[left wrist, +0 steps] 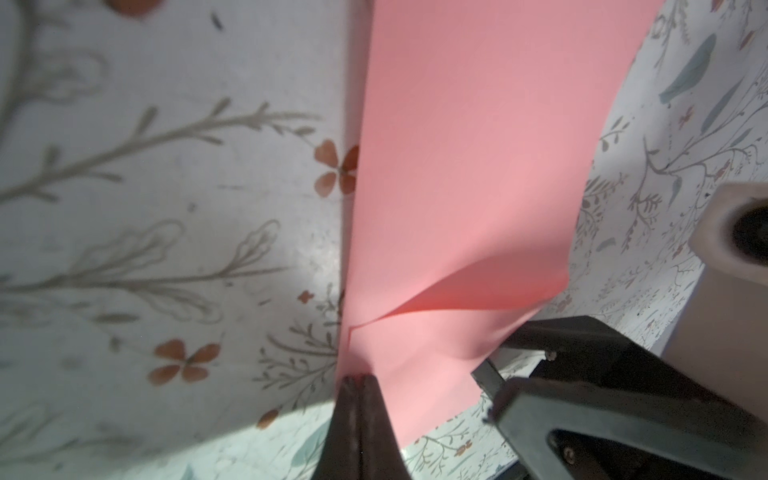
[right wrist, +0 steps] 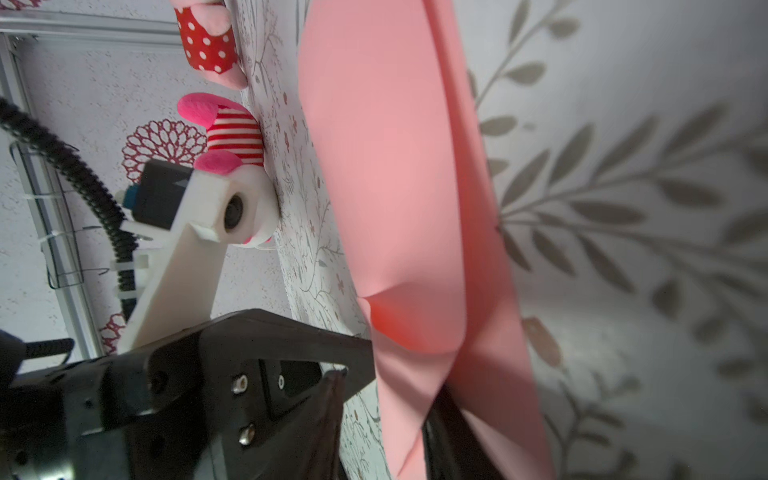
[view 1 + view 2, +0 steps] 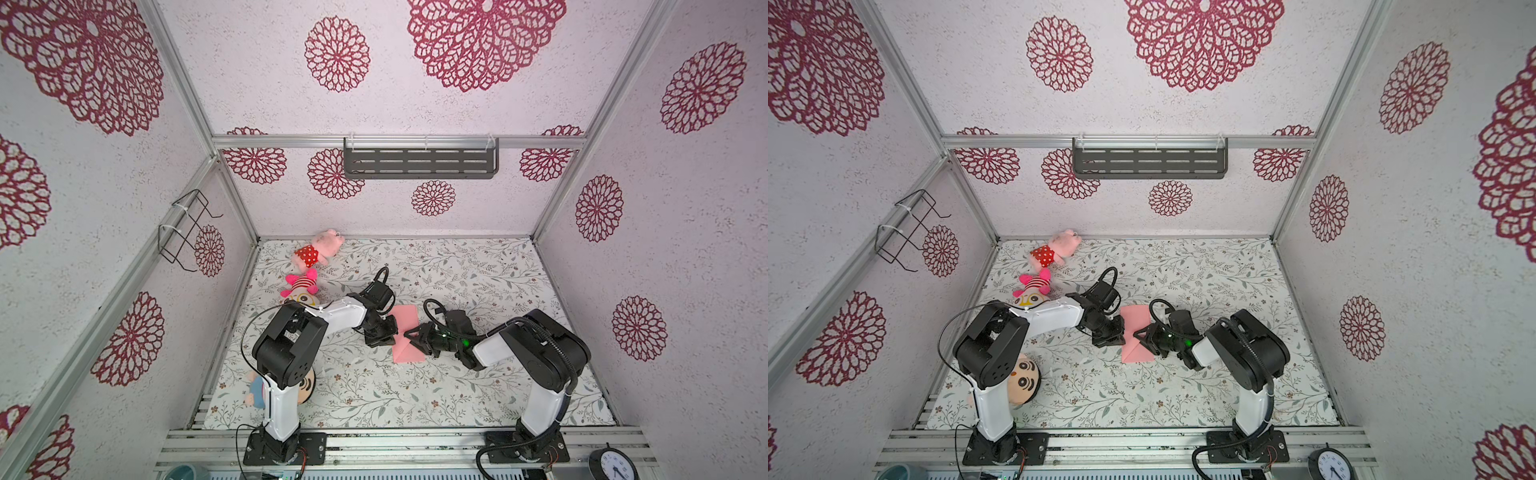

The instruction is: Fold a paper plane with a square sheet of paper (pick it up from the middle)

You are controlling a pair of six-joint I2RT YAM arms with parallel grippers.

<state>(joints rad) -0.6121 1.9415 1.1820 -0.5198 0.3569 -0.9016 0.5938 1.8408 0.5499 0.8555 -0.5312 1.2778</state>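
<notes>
On floral matting, left gripper pinches smooth, creased pink paper; right gripper straddles it, spread.

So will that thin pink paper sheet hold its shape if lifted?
Probably not: the thin pink paper sheet already buckles beside the shut left pincer. It looks light and floppy, likely to sag. It may crease easily, as its curled flap suggests.

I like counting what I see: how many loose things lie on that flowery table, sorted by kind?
Plush toys: 3, a spotted-dress one, a striped one, and a big-headed doll behind the left arm.
Pink paper sheets: 1.
Total: 4.
</notes>
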